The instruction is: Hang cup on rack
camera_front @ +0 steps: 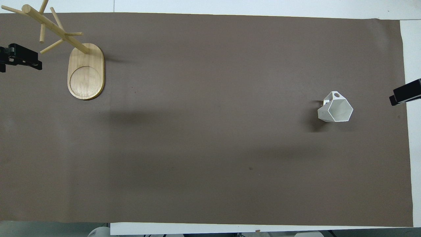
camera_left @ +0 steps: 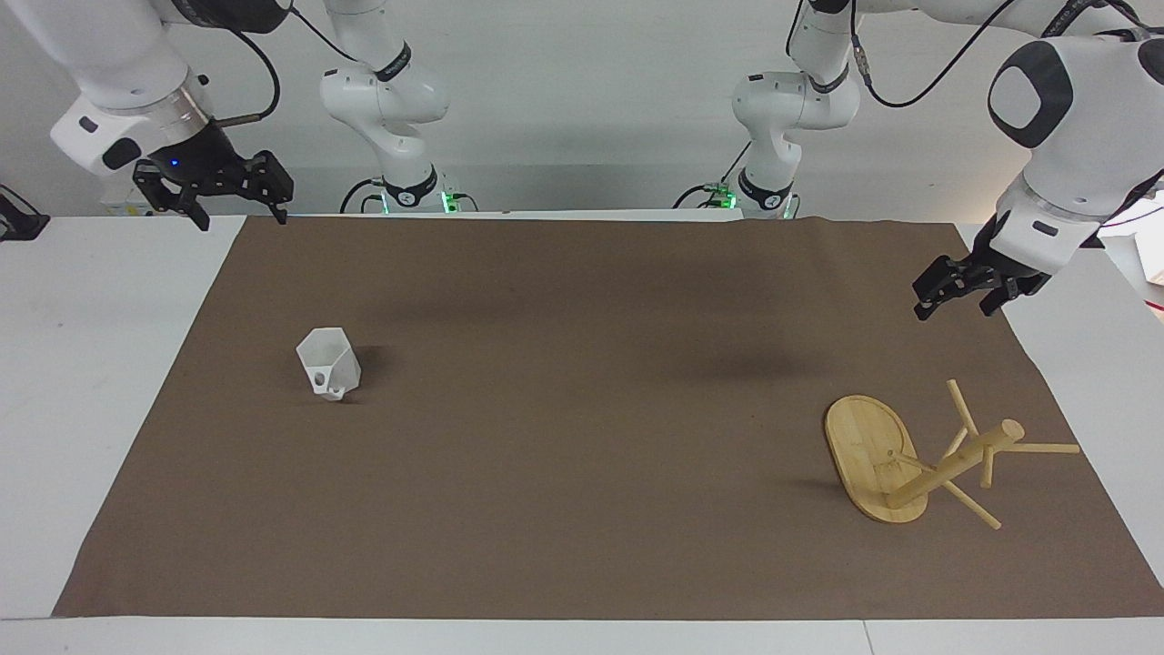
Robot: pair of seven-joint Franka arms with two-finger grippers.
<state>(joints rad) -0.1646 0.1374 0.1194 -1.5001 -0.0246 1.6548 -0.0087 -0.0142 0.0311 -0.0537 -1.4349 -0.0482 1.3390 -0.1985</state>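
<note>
The white faceted cup (camera_left: 329,362) stands upright on the brown mat toward the right arm's end, mouth up. Its pierced handle points away from the robots; it also shows in the overhead view (camera_front: 335,109). The bamboo rack (camera_left: 955,464) stands upright on its oval base (camera_left: 868,446) toward the left arm's end, with its pegs bare; it also shows in the overhead view (camera_front: 54,28). My right gripper (camera_left: 239,216) is open and empty, raised over the mat's edge, apart from the cup. My left gripper (camera_left: 955,307) is open and empty, raised over the mat's edge, apart from the rack.
The brown mat (camera_left: 582,437) covers most of the white table (camera_left: 91,364). In the overhead view only the tips of the left gripper (camera_front: 23,57) and right gripper (camera_front: 406,94) show at the edges.
</note>
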